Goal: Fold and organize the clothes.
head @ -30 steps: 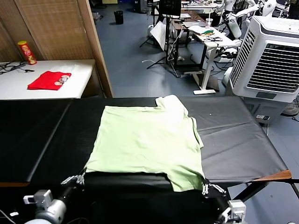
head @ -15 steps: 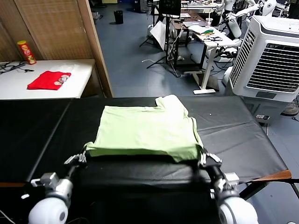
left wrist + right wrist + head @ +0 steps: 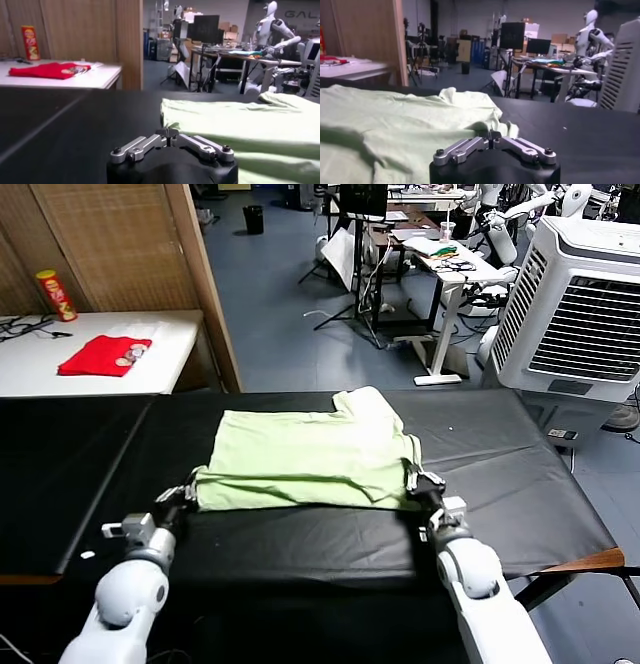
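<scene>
From the head view, the pale light-green short-sleeved cotton T-shirt [image 3: 310, 459] lies on the black padded table [image 3: 520, 494], its near side doubled over toward the far side. The left hand [image 3: 188, 492] pinches the folded edge's left corner, and the right hand [image 3: 418, 481] sits at the right corner. A bright red folded garment [image 3: 104, 355] rests on a white side table [image 3: 30, 369], well apart.

In the left wrist view, the left hand [image 3: 170, 133] is closed on the shirt's corner [image 3: 167, 127], with green cloth stretching away beyond it.

In the right wrist view, the right hand [image 3: 492, 135] has its fingers together at the sleeve [image 3: 505, 131]; whether it is letting go I cannot tell.

To do this fold well, both corners should probably travel level and be laid down together, so the doubled edge lies straight and the cloth beneath stays smooth.
</scene>
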